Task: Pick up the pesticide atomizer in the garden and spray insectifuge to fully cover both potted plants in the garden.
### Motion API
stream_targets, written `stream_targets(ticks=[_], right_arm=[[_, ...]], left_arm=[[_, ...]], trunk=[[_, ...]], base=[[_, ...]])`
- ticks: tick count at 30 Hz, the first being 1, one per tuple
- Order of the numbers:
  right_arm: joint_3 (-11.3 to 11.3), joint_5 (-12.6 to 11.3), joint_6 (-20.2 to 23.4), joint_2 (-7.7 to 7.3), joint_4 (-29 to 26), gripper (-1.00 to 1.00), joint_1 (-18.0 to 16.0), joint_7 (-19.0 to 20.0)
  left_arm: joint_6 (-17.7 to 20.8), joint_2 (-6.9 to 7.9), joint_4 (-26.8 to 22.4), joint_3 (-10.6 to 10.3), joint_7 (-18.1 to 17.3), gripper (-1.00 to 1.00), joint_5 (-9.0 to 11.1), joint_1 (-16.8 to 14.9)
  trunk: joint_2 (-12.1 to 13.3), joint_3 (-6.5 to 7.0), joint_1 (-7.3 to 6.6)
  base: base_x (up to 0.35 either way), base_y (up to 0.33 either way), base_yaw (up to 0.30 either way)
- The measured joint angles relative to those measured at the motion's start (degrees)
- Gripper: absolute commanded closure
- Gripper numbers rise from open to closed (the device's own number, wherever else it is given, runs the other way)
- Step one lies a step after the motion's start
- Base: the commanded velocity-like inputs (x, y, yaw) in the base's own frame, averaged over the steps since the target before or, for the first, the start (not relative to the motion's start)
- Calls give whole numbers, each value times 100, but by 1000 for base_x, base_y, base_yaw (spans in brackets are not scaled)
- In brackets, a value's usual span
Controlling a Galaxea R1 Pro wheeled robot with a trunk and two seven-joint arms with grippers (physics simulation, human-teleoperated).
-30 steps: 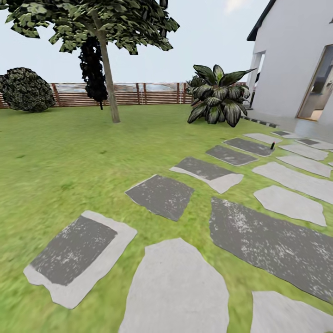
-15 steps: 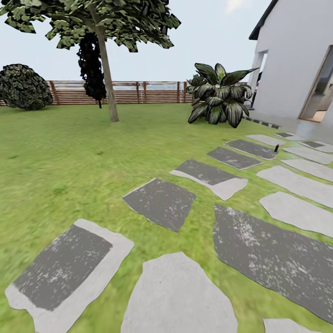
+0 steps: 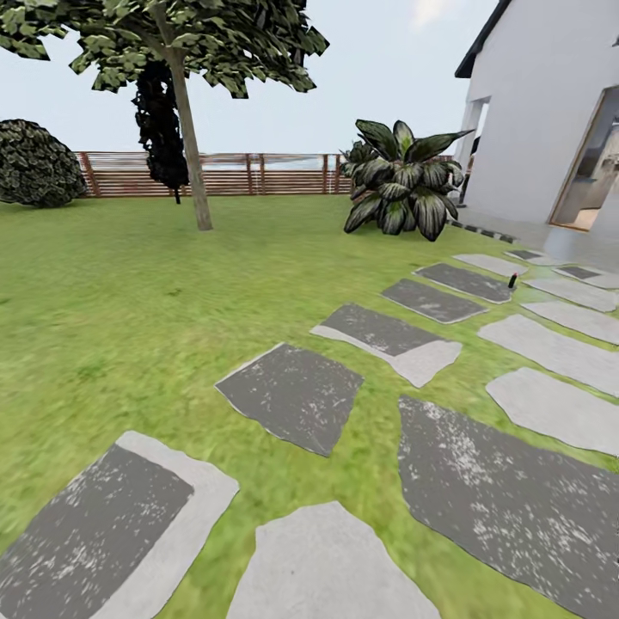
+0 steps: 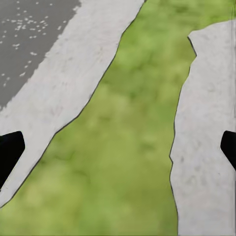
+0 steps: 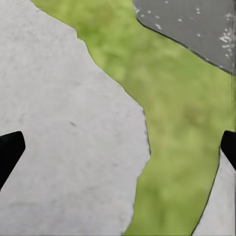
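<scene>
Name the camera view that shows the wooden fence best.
The head view: the wooden fence runs along the lawn's far edge behind the tree. Both wrist views look down at pavers and grass instead.

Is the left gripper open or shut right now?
Open. In the left wrist view the left gripper has its fingertips at opposite edges, with only lawn and pavers between them.

This is the garden of a home: a green lawn crossed by grey stone pavers, a tree and round bush before a slatted wooden fence, beside a white house (its doorway open).
</scene>
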Motion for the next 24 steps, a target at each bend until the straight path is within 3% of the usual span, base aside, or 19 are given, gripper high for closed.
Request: stream_targets(ticks=[24], right_arm=[[0,0,1,0,0,-100,0,0]], left_arm=[[0,1,0,0,2,-100,0,-1]], trunk=[[0,0,0]], base=[[340,0,-269]])
